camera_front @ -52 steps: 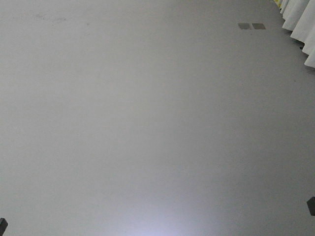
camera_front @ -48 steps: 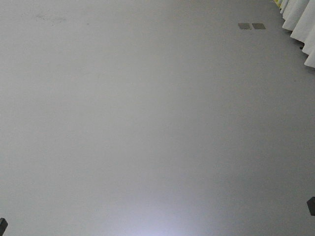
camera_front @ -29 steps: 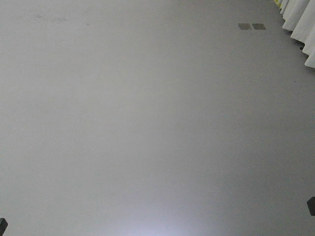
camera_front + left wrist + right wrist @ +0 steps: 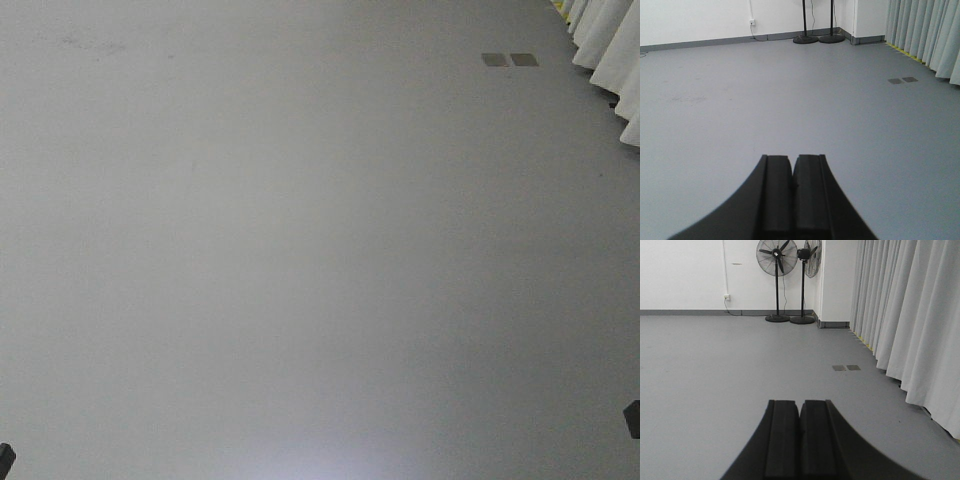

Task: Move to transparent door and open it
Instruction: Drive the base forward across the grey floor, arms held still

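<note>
The transparent door is out of view in every camera. My left gripper [image 4: 792, 159] is shut, its black fingers pressed together with nothing between them, pointing over bare grey floor. My right gripper [image 4: 800, 403] is shut and empty too, aimed along the floor toward the far wall. In the front view only small dark bits of the robot show at the bottom corners.
Grey floor [image 4: 300, 250] fills the front view. White curtains [image 4: 910, 320] hang along the right side [image 4: 612, 50]. Two floor plates [image 4: 509, 60] lie near them [image 4: 846, 367]. Two standing fans [image 4: 776, 280] stand by the far white wall [image 4: 685, 275].
The floor plates and curtains have slid slightly down in the front view, so the base has shifted a little. Both grippers stay shut.
</note>
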Motion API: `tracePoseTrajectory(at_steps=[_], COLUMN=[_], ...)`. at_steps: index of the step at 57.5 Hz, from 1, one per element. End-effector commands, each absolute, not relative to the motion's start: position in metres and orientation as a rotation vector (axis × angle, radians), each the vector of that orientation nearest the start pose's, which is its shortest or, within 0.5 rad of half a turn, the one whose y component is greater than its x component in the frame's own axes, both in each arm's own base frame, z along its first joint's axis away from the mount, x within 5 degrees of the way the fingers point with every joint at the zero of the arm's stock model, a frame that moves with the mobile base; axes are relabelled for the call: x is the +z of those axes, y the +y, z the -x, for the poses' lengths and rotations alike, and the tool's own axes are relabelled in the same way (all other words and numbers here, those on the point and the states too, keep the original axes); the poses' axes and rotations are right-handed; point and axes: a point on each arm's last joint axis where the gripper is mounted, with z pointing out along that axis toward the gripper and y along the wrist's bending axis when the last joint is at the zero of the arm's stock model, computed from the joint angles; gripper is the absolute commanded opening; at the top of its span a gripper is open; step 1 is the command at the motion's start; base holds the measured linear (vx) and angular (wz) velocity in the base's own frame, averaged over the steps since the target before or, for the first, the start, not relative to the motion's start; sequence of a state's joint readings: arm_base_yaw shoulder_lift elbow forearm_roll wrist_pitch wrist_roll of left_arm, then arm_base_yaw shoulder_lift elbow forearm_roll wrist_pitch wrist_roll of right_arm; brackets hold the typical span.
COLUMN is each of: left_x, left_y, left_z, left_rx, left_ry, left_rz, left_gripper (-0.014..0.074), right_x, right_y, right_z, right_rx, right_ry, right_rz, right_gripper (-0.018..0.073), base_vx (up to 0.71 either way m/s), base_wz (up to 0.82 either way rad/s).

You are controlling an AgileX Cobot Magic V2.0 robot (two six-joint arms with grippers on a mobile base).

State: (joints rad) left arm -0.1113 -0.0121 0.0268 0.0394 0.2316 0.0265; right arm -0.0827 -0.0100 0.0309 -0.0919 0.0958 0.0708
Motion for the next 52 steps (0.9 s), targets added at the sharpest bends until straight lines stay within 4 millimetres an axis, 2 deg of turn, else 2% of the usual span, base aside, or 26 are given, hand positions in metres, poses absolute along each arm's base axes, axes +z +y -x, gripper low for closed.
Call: tracePoseTrajectory(at_steps=[1, 26, 52], left_x=[0.1820, 0.1820, 0.1820], left_y=[-0.0060, -0.0060, -0.0060], left_z=[-0.0561, -0.0561, -0.0561], left_rx=[-0.044, -0.044, -0.044], left_ry=[1.661, 1.661, 1.661], left_rz=[-0.135, -0.135, -0.135], left_gripper=[-0.0006, -0.0006, -0.0006], right_x=[0.1989, 0.1989, 0.1989], right_y=[-0.0051, -0.0051, -0.0051], right_z=[-0.0560, -0.0560, -0.0560], right_rx=[-0.092, -0.092, -0.092], right_ry=[1.513, 1.513, 1.513], right_rz=[-0.049, -0.049, -0.049], right_gripper=[-0.0005, -0.0005, -0.0005], base_vx=[0.20, 0.23, 0.28], base_wz=[0.01, 0.02, 0.23])
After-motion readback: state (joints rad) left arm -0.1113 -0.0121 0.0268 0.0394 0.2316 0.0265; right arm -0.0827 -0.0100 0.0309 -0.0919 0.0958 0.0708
